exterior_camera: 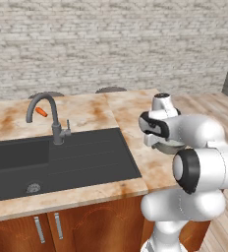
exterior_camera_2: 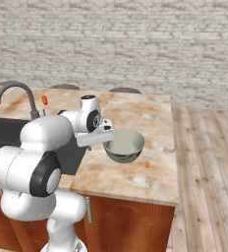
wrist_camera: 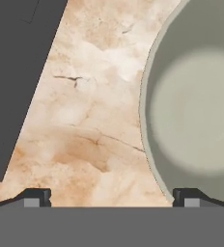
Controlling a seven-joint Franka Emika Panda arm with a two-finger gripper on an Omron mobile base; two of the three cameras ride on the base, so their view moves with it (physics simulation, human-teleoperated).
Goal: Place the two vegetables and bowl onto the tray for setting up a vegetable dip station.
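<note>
The pale grey-green bowl (exterior_camera_2: 126,145) stands upright on the marble counter to the right of the sink; in the left base view the bowl (exterior_camera: 168,145) is mostly hidden behind my arm. My gripper (wrist_camera: 111,197) hangs open just above the bowl's (wrist_camera: 196,111) left rim, with one fingertip (wrist_camera: 186,195) over its inside and the other over bare counter. It holds nothing. From the right base the gripper (exterior_camera_2: 107,139) sits at the bowl's near-left edge. A small orange carrot (exterior_camera: 41,112) lies far back on the counter behind the faucet, also seen as the carrot (exterior_camera_2: 44,100). The tray is out of view.
A dark sink basin (exterior_camera: 62,160) with a curved grey faucet (exterior_camera: 54,120) fills the counter's left part. The counter's right edge (exterior_camera_2: 174,162) drops to wood flooring. Three stool tops (exterior_camera: 111,89) peek over the far edge.
</note>
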